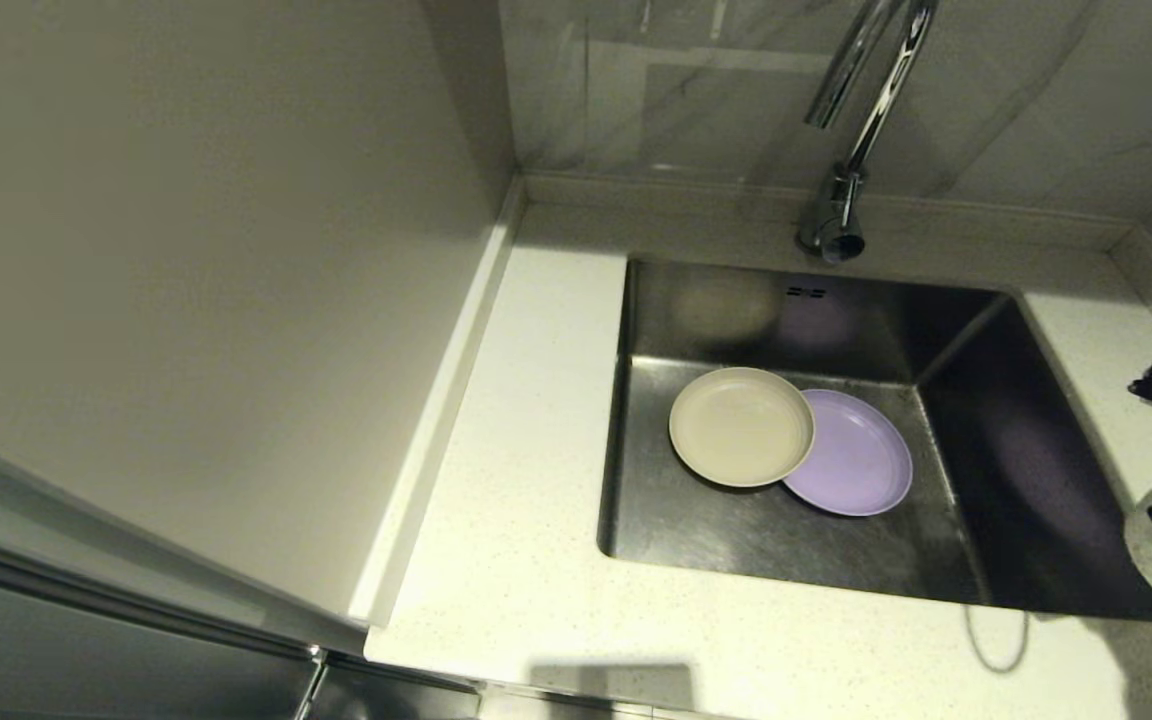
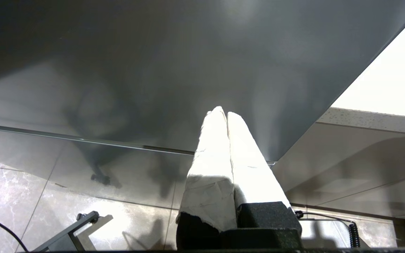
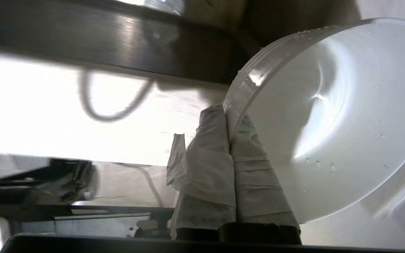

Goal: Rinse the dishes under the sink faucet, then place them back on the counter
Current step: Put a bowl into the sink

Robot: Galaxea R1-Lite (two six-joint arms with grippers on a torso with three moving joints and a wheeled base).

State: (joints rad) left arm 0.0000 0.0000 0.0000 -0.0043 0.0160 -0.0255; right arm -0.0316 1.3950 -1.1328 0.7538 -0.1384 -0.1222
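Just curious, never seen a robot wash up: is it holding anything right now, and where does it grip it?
Yes. The right claw pinches the white bowl by its rim. The left claw holds nothing.

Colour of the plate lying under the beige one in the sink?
Lavender purple, plain. The purple plate shows best in the head view, partly covered by the beige plate.

Both hands, left hand and right hand, have white-wrapped fingers on black bases.
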